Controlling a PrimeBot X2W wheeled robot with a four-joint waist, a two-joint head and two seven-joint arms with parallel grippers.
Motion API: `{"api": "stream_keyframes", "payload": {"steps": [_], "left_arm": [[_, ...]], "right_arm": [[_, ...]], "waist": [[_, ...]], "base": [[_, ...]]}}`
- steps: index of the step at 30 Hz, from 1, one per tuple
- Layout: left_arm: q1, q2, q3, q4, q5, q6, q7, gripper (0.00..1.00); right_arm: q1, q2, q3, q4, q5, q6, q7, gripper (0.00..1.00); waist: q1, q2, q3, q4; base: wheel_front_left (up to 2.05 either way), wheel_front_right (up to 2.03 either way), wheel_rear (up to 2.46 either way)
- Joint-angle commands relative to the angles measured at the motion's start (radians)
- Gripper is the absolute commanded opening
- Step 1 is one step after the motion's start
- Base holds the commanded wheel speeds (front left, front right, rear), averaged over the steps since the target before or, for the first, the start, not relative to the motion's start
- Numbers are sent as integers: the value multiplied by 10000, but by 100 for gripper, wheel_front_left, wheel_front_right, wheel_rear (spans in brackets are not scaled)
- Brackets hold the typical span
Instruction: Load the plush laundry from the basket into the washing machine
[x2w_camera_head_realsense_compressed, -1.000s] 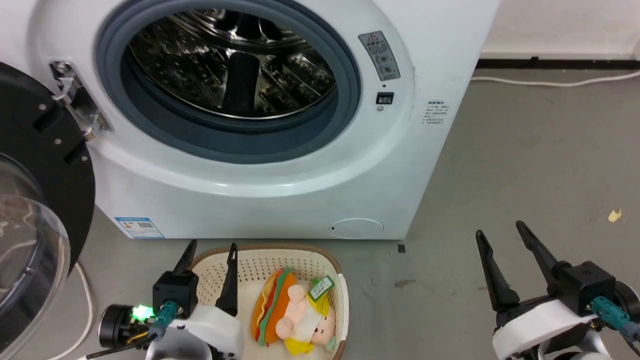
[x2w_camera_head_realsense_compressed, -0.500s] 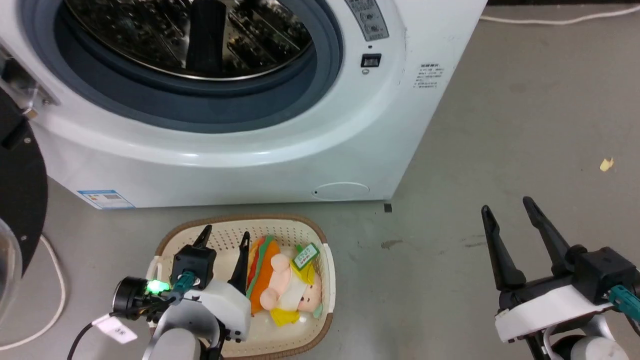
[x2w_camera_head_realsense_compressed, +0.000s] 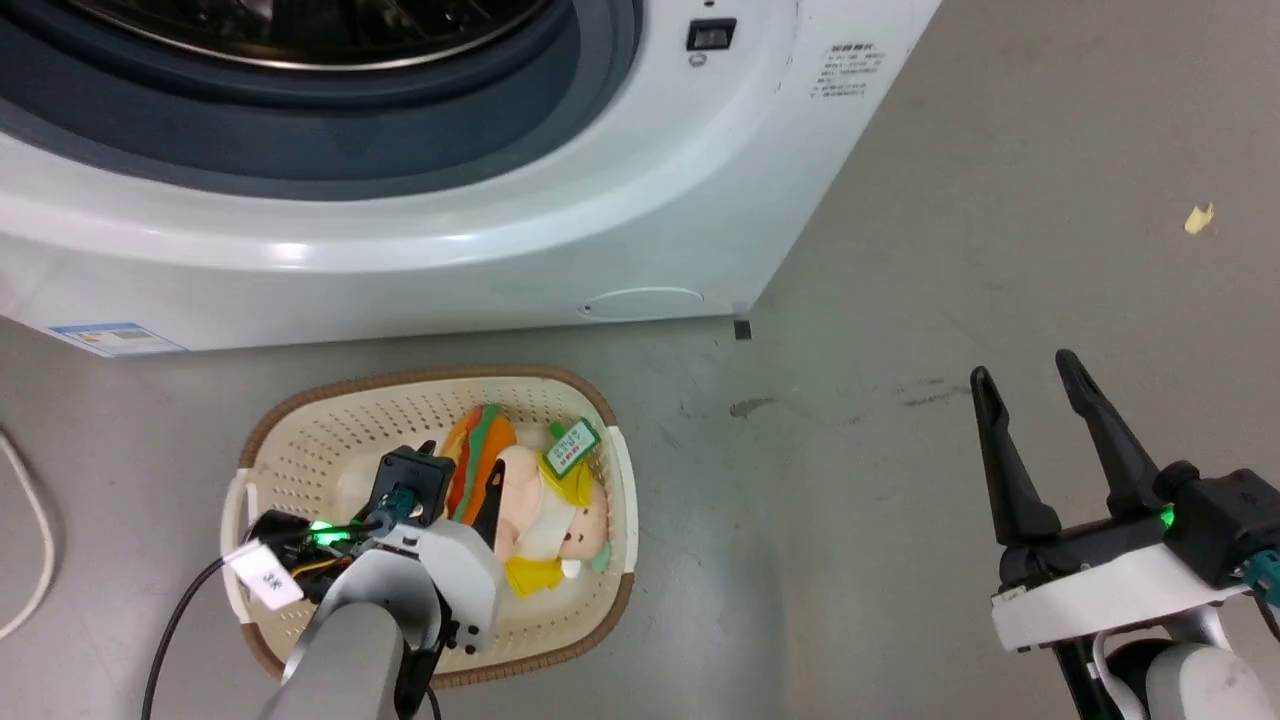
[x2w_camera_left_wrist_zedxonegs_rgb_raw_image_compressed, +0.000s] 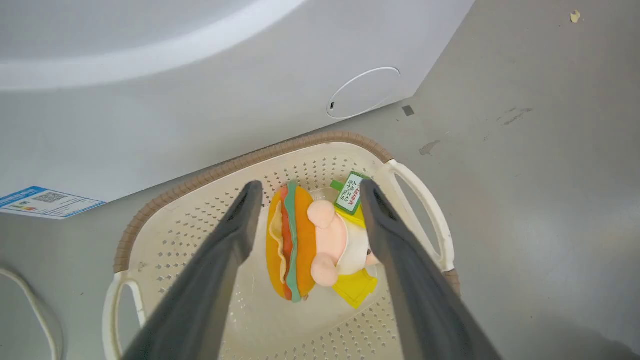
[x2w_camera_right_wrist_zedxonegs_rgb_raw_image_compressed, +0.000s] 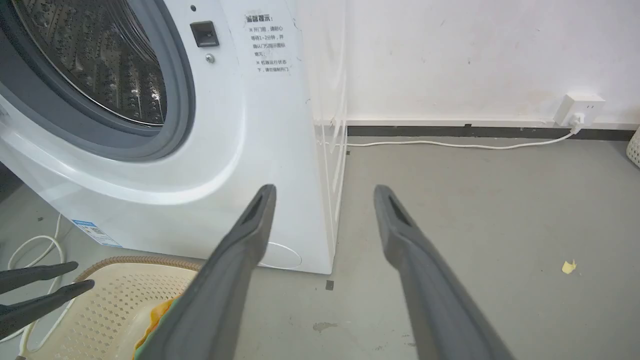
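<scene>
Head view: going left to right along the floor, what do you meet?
White cable, cream perforated plastic basket with brown rim, small black square patch, right hand with open dark fingers, small yellow scrap.

left gripper (x2w_camera_head_realsense_compressed: 462, 458): we are hovering, jaws apart, over plush laundry (x2w_camera_head_realsense_compressed: 545, 500) in the basket (x2w_camera_head_realsense_compressed: 420, 378) | right gripper (x2w_camera_head_realsense_compressed: 1022, 365): we are holding jaws apart over floor (x2w_camera_head_realsense_compressed: 900, 250)

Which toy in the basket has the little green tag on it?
The peach, white and yellow doll carries the green-and-white tag. The orange striped bun plush beside it shows none.
</scene>
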Motion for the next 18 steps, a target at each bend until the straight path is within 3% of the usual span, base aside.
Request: {"api": "stream_keyframes", "payload": {"steps": [1,18], "left_arm": [[-603,164,-273,614,-176,-69,153,100],[-2689,1062,-1594,2969,-901,-277,1099,100]], "right_arm": [[-285,3,42,-109,169,-5,-144,100],[-621,3,36,-475,797,-6,-539,100]], "waist": [[-1,-1,521,-244],[-1,-1,2365,-825]], "base": [[0,0,0],[0,0,0]]}}
